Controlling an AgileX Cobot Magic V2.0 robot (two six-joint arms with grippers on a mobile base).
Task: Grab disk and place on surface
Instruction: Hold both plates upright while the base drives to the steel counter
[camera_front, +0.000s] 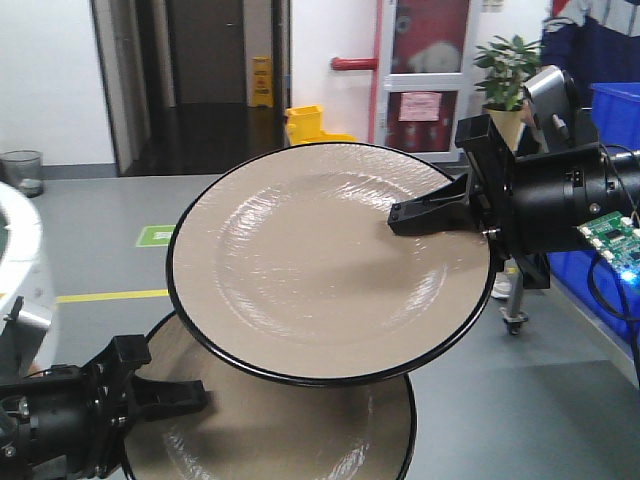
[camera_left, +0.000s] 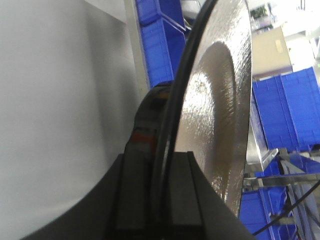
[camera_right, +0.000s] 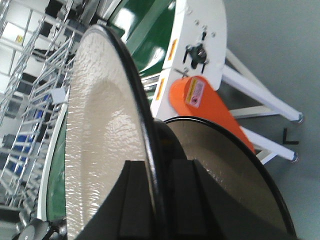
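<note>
A: Disks, how many?
B: 2, both beige w/ black rims. The upper disk (camera_front: 320, 260) is held up in the air and partly covers the lower disk (camera_front: 290, 440) beneath it.
A: Grippers?
B: 2 also. The right gripper (camera_front: 400, 222) pinches the upper disk's right rim. The left gripper (camera_front: 195, 395) pinches the lower disk's left rim.
A: Bkgd?
B: 1 potted plant (camera_front: 505, 65).

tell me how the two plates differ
The upper plate is gripped at its right rim by the right gripper; the lower plate at its left rim by the left gripper. The upper plate shows whole and covers part of the lower plate, which runs off the bottom edge. Both are beige, glossy, black-rimmed.
</note>
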